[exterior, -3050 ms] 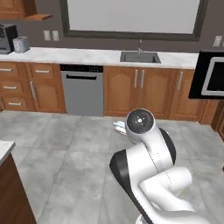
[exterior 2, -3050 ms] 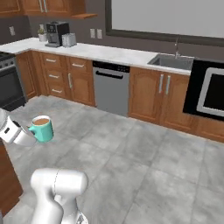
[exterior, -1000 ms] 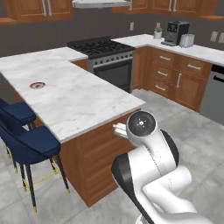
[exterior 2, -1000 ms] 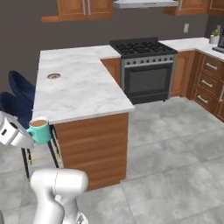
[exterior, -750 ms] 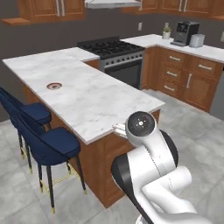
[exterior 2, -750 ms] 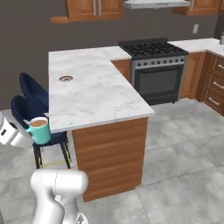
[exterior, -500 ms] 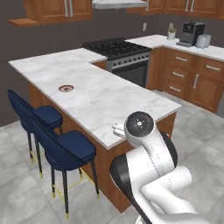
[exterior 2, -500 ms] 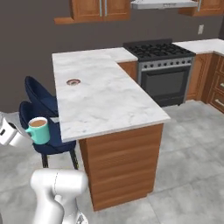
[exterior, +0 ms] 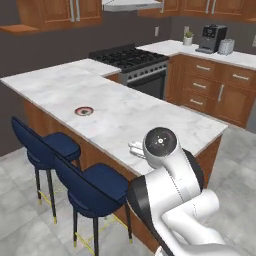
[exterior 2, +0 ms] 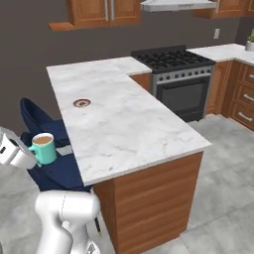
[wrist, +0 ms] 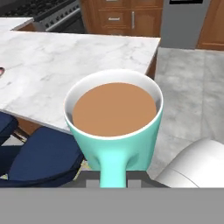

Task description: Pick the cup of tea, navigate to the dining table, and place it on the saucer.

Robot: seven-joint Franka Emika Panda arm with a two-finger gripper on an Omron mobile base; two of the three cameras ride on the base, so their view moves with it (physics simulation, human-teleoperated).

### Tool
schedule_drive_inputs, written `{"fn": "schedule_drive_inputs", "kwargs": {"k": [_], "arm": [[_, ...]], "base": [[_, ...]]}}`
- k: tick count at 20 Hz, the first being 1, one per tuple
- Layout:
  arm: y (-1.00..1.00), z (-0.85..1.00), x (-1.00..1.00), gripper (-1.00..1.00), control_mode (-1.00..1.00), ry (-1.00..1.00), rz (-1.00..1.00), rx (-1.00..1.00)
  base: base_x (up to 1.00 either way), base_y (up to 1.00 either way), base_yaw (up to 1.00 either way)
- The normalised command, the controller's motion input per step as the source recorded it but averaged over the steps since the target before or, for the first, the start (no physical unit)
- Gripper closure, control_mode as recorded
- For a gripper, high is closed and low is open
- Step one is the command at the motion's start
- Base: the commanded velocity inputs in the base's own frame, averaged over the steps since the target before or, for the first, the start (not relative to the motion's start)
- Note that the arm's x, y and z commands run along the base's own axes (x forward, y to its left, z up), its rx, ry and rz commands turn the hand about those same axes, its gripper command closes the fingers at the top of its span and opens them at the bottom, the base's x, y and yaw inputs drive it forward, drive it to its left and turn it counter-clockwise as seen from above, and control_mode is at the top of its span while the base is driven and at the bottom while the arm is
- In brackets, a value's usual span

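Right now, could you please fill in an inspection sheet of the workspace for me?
Surface: dining table, white grey-veined marble top on a brown wood base.
Job's things: cup of tea, teal, upright, brown liquid inside, held off the table's edge above a blue stool; saucer, small and round, lies on the table, nothing on it.
Clutter: nothing seen on the table besides the saucer.
Grippers: gripper shut on the cup's handle.
Cables: nothing seen.
Surroundings: black stove behind the table; coffee machine and small plant on the far counter; grey tile floor.
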Motion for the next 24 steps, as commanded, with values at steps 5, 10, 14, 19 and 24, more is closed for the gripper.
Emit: {"fn": "schedule_drive_inputs", "kwargs": {"k": [5, 10, 14, 19, 24], "arm": [[0.00, 0.00, 0.00, 1.00, 1.00, 0.00, 0.00, 0.00], [0.00, 0.00, 0.00, 1.00, 1.00, 0.00, 0.00, 0.00], [0.00, 0.00, 0.00, 1.00, 1.00, 0.00, 0.00, 0.00], [0.00, 0.00, 0.00, 1.00, 1.00, 0.00, 0.00, 0.00], [0.00, 0.00, 0.00, 1.00, 1.00, 0.00, 0.00, 0.00]], "base": [[0.32, 0.92, -0.27], [0.11, 0.87, -0.33], [0.00, 0.79, -0.39], [0.09, 0.82, -0.41], [0.25, 0.75, -0.39]]}}
